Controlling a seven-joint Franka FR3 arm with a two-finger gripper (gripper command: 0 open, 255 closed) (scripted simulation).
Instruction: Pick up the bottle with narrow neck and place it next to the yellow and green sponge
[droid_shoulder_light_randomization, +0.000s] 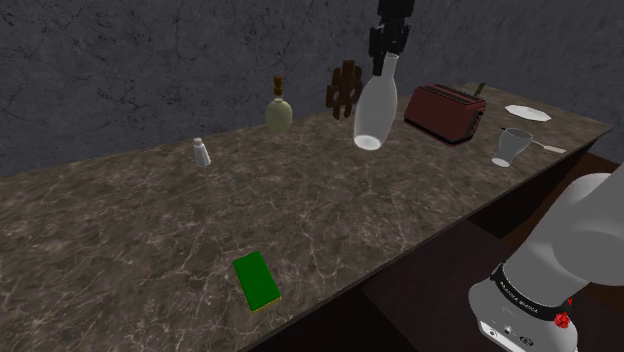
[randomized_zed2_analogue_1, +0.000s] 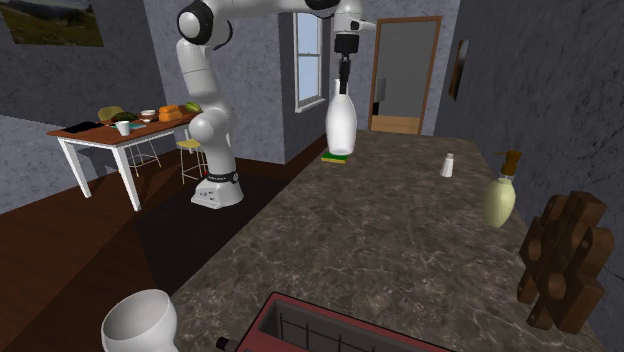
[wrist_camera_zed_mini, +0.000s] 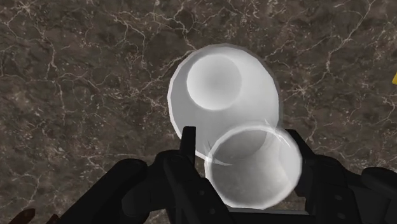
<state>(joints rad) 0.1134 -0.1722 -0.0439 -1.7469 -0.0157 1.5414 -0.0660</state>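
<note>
Gripper (droid_shoulder_light_randomization: 388, 58): clasped on the narrow neck of the white bottle (droid_shoulder_light_randomization: 374, 108), holding it aloft, clear of the dark marble counter (droid_shoulder_light_randomization: 140, 230). Bottle body hanging below the 2 black fingers, base lowest, slightly tilted. Green and yellow sponge (droid_shoulder_light_randomization: 256, 281): flat on the counter, well apart from the gripper, by the counter's near edge. Red toaster (droid_shoulder_light_randomization: 445, 112): on the counter well away from the gripper, toward the shoulder view's right.
</note>
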